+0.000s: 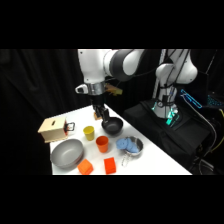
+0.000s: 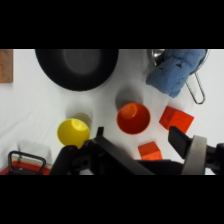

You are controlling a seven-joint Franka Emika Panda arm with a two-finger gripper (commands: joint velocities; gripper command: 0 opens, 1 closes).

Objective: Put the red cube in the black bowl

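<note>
Plainly, the grasp has not begun: the red cube (image 1: 110,165) sits on the white bench (image 1: 155,162) near its front edge, just beside a paler orange block (image 1: 85,167) and well apart from the tool (image 1: 101,111), which hangs over the back of the bench close to the black bowl (image 1: 112,126). In the wrist view the tool (image 2: 137,142) has its fingers spread with nothing held between them.

To do this step well, I judge the arm should travel forward over the orange cup (image 1: 102,144) at a safe height. It should come down only once it is centred on the red cube (image 2: 176,119) and not on the orange block (image 2: 149,150), the likeliest mix-up.

Turning the wrist so the fingers meet two flat faces squarely would help; a grip on the corners could twist the cube. The pan (image 1: 130,146) holding a blue cloth stands near, so the descent should be straight — no sideways sweep.
</note>
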